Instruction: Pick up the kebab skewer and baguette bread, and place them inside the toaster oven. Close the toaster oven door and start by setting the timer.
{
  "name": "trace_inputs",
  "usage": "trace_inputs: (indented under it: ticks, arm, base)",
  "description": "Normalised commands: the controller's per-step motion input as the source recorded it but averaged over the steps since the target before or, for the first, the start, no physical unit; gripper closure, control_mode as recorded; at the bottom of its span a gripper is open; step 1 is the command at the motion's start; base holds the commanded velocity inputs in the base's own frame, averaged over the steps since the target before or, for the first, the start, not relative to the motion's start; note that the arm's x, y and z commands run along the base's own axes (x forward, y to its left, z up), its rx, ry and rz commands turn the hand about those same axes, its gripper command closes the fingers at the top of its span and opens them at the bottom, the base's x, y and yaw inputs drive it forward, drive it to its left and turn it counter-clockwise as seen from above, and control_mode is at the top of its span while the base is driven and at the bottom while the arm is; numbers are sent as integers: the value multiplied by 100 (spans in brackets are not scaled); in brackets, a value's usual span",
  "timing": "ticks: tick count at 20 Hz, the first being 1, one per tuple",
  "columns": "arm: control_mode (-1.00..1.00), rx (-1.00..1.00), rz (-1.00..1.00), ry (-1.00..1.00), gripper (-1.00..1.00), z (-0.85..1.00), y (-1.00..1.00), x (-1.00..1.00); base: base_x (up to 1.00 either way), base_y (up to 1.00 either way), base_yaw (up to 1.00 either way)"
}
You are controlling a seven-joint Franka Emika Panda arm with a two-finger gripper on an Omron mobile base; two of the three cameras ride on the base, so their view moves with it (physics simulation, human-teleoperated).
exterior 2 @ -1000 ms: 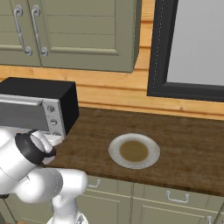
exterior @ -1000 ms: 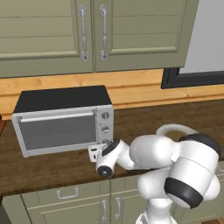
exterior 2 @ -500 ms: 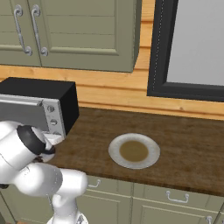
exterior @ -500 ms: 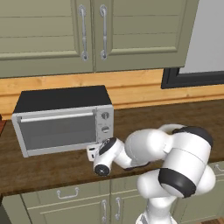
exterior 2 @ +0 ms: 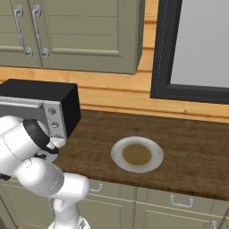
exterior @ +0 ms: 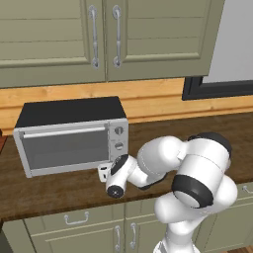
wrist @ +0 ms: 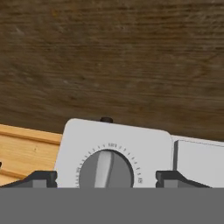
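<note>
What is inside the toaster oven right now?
Cannot tell. The toaster oven has its door shut, and the grey glass shows nothing of the inside. The gripper is at the lowest knob, fingertips on either side.

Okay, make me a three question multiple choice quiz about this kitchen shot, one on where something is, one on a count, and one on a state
1. Where does the plate sit on the counter?
A. To the right of the toaster oven
B. On top of the toaster oven
C. To the left of the toaster oven

2. How many round knobs does the toaster oven show at the right of its front?
A. One
B. Three
C. Five

3. What state is the toaster oven door in?
A. Hanging fully open
B. Taken off
C. Closed

Answers:
1. A, the right base view shows the plate on the wood counter off to the oven's right.
2. B, the left base view shows a column of three, the lowest partly behind the gripper.
3. C, the glass panel stands flush with the oven's front, its handle bar along the top.
</note>
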Motion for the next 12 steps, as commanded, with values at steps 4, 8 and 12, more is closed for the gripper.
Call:
trace_inputs:
  ticks: [4, 8, 12]
  arm:
    - [-100, 0, 0, -2, 100, 0, 0, 17]
    - [-100, 0, 0, -1, 100, 0, 0, 13]
    - [-100, 0, 0, -1, 100, 0, -2, 2]
  base:
    - [0, 0, 0]
    - [0, 0, 0]
    - [0, 0, 0]
